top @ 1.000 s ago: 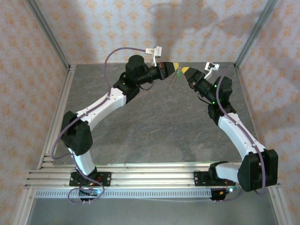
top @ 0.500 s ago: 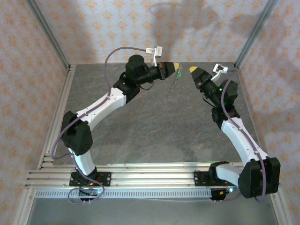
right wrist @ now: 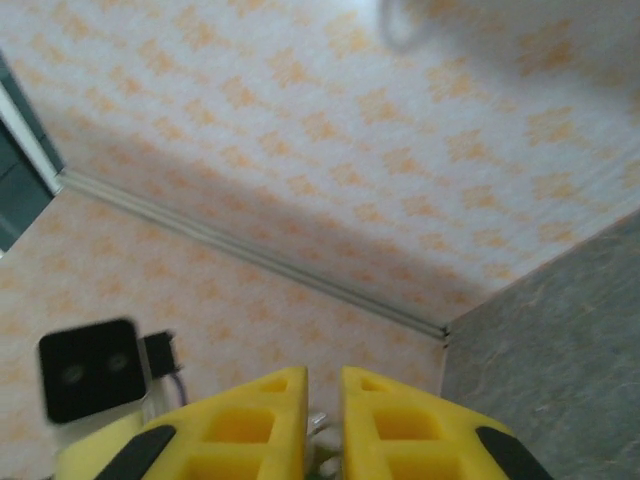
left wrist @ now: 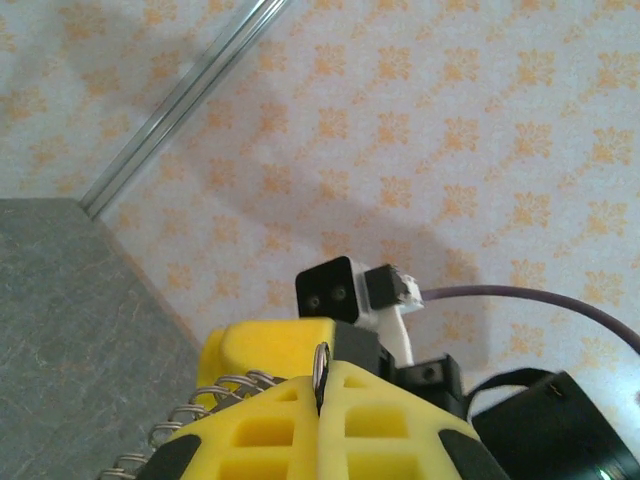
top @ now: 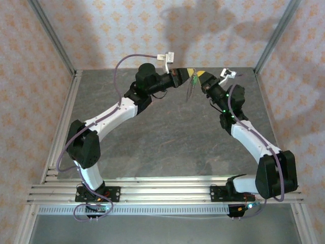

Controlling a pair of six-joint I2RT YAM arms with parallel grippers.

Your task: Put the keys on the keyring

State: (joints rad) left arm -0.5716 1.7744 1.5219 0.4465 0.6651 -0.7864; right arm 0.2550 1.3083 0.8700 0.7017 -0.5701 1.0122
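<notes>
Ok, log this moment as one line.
left pincer: shut on keyring | right pincer: jaws narrowly apart, grip unclear | both pincers close together over far side of table

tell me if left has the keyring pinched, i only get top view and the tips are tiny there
observer: yes. the left wrist view shows the left gripper shut on the keyring, with a thin wire loop nipped at the tips and the coiled part trailing off left
operator: and right, open or shut
observer: the right wrist view has the right gripper with a narrow slit between its fingers and something small and silvery low in that slit. can't tell if it's gripped
operator: what is it
observer: likely the key. there's a hint of green just below the silver, but it's too blurred to be sure
</notes>
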